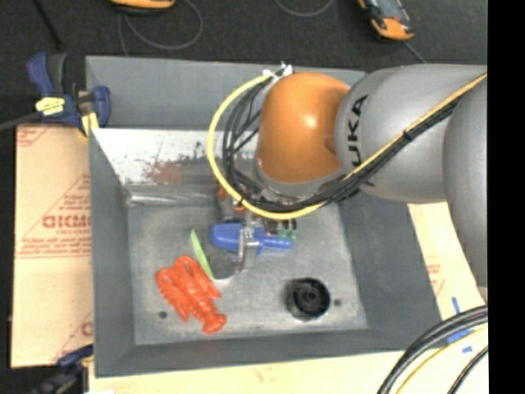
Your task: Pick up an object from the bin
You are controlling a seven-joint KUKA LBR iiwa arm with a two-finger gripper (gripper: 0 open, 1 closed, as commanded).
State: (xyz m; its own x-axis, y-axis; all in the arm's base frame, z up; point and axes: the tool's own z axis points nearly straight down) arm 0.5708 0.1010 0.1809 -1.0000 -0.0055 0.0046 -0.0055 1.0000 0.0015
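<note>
In the middle of the frame, beneath my orange wrist cover (299, 130), my tool (246, 251) sits low in the grey bin (111, 245), right at a blue plastic piece (225, 236) lying near the bin's centre. I cannot tell whether my tool is spread or pinching it. A thin green stick (201, 253) lies just left of the blue piece. An orange-red lobster toy (190, 295) lies lower left, and a black round cap (308, 296) lower right.

Black lettering "KUKA" on the grey arm (410, 138), printed on its casing just right of the orange cover (299, 130). Letters stand turned sideways.
</note>
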